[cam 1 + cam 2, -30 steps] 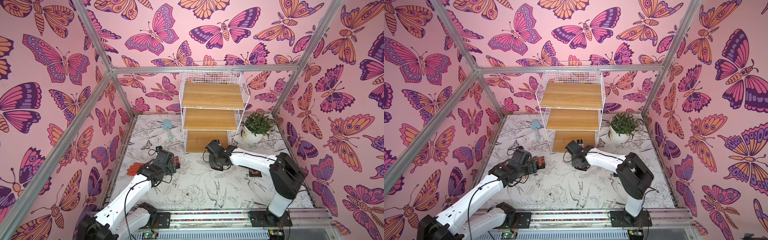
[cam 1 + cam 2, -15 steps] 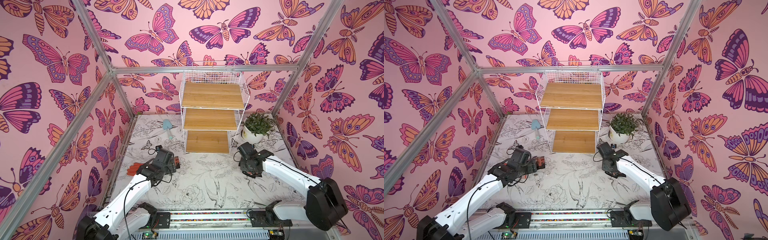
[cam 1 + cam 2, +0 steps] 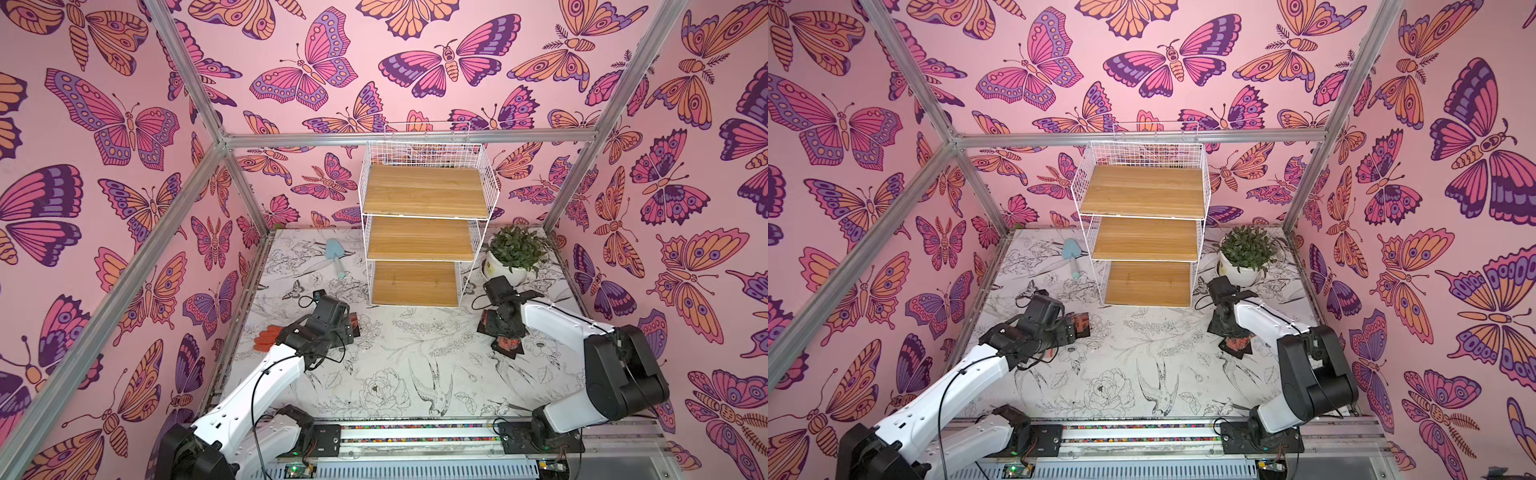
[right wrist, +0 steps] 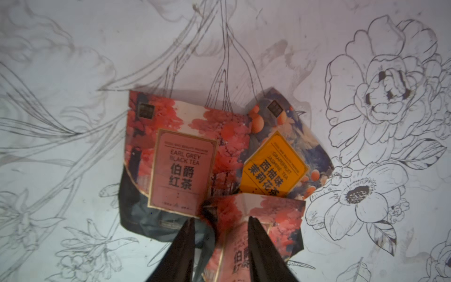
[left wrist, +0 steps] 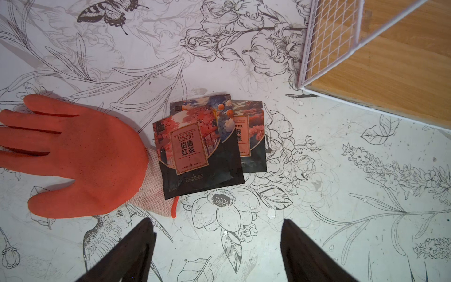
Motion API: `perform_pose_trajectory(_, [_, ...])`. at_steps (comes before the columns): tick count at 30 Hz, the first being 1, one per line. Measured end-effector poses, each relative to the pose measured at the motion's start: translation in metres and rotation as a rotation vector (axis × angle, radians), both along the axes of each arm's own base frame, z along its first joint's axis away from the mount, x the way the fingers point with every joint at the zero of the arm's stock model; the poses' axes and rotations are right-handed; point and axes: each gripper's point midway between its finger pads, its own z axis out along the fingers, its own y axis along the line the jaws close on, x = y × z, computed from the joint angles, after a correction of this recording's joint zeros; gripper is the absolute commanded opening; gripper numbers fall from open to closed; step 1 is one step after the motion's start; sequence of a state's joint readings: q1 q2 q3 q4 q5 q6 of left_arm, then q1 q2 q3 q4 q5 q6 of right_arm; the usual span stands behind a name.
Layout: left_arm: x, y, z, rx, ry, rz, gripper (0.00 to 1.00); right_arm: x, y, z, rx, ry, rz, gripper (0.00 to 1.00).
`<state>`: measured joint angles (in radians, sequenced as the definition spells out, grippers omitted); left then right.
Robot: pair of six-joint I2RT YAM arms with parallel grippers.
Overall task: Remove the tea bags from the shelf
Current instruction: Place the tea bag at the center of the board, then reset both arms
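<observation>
Although the full count cannot be checked from these views, the job looks all but finished. At the far left an orange glove point(image 5: 80, 156) lies flat on the surface point(image 5: 341, 195). The tea bags point(image 5: 195, 146) of one heap overlap each other and touch its cuff; at least three show there. The left pincer point(image 5: 216, 221) hovers over them, jaws wide apart with nothing between them.

In the middle, the shelf point(image 3: 422, 239) shows three bare wooden boards in both top views. No sachet is visible on any of them, though the wire basket at its top is hard to read through the grid.

Further right, near a potted plant point(image 3: 513, 253), the right pincer point(image 4: 221, 219) hangs low over a second heap. Its jaws stand partly apart on either side of the nearest sachet point(image 4: 268, 214). The gap is wider than so flat a packet needs, so I judge it lying free, not gripped. Two more lie just beyond, one red-labelled and one orange-labelled.

What seems left is drawing the arm clear and checking the basket.
</observation>
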<state>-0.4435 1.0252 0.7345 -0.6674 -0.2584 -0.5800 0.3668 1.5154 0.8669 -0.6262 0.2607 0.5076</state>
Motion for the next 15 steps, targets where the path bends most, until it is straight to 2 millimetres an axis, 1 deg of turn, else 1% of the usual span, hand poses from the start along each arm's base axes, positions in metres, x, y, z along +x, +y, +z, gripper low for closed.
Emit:
perform_pose_trajectory(2, [0.000,0.000,0.000,0.001,-0.001,0.001,0.89,0.001,0.000,0.007,0.005,-0.020,0.001,0.56])
perform_pose_trajectory(3, [0.000,0.001,0.000,0.003,-0.002,0.001,0.98,0.002,0.000,0.012,0.008,-0.034,0.004,0.61])
perform_pose_trajectory(5, [0.001,0.002,0.001,0.013,-0.006,0.002,1.00,0.002,-0.002,0.029,0.015,-0.082,0.008,0.70])
perform_pose_trajectory(6, [0.002,0.004,0.002,0.023,-0.011,0.007,1.00,0.003,-0.003,0.040,0.017,-0.121,0.008,0.77])
perform_pose_trajectory(7, [0.003,0.006,0.002,0.032,-0.016,0.013,1.00,0.004,-0.006,0.055,0.016,-0.171,0.008,0.96])
perform_pose_trajectory(8, [0.005,0.010,0.003,0.046,-0.023,0.023,1.00,0.006,-0.008,0.069,0.019,-0.227,0.003,0.99])
perform_pose_trajectory(10, [0.012,0.021,0.006,0.080,-0.050,0.066,1.00,0.008,-0.016,0.104,0.018,-0.372,-0.006,0.99])
perform_pose_trajectory(12, [0.024,0.033,0.012,0.105,-0.107,0.119,1.00,0.007,-0.027,0.130,0.007,-0.510,-0.025,0.99])
perform_pose_trajectory(14, [0.039,0.042,0.016,0.117,-0.184,0.145,1.00,0.004,-0.038,0.146,-0.014,-0.649,-0.042,0.99])
perform_pose_trajectory(15, [0.047,0.044,0.016,0.124,-0.226,0.141,1.00,0.002,-0.043,0.146,-0.032,-0.710,-0.046,0.99])
